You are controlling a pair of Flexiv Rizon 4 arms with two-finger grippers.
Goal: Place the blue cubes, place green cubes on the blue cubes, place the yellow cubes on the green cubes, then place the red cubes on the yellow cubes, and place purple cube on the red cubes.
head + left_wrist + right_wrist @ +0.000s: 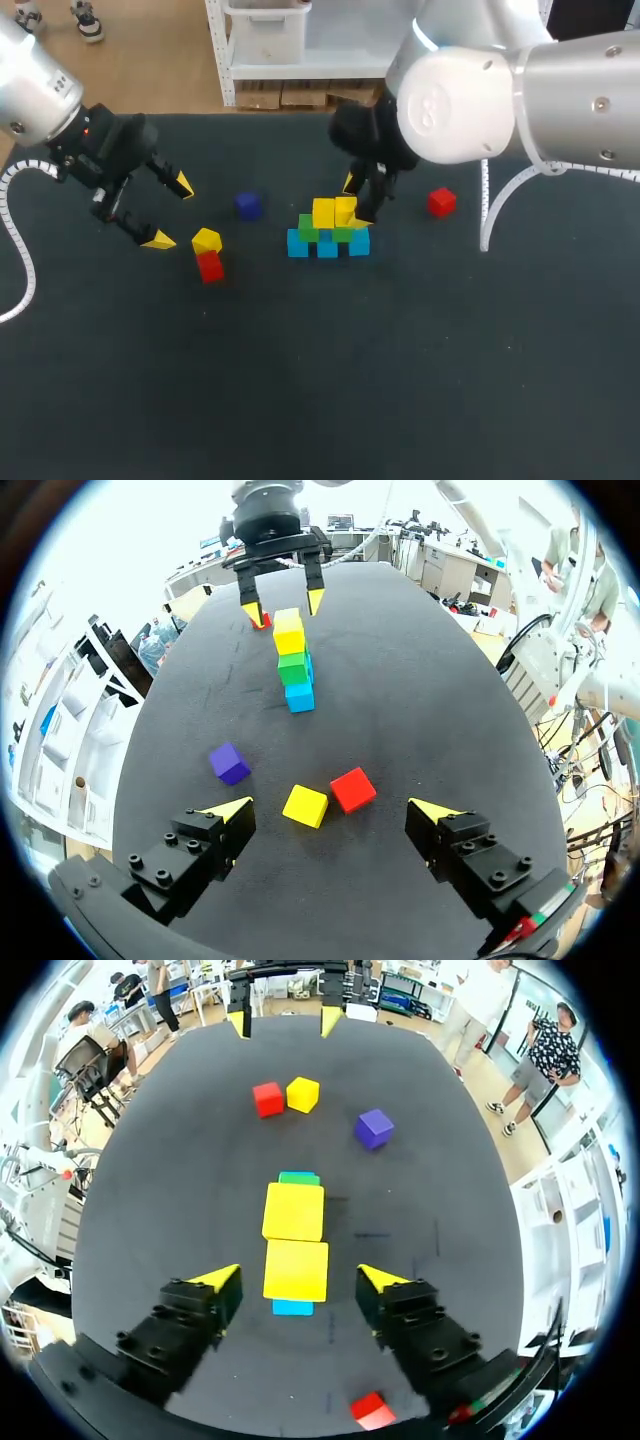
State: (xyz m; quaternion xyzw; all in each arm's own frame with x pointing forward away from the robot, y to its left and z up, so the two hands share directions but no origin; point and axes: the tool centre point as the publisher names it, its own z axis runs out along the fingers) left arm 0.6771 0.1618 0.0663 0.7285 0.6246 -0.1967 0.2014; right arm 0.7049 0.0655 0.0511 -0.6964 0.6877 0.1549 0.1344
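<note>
The stack stands mid-table: a row of blue cubes [328, 245], green cubes [325, 233] on them and two yellow cubes [333, 211] on top. My right gripper [355, 203] is over the stack, open. In the right wrist view its fingertips straddle the nearer yellow cube [296, 1270] with a gap on each side; the second yellow cube [294, 1211] lies just ahead. My left gripper [168, 212] hangs open at the left, holding nothing. Ahead of it are a loose yellow cube [305, 805], a red cube [352, 789] and the purple cube [229, 764]. Another red cube [441, 201] sits right of the stack.
The dark table [420, 380] has open room across its whole front half. The loose yellow cube [206, 240] and red cube [210, 266] touch each other left of the stack. The purple cube [248, 205] is between them and the stack.
</note>
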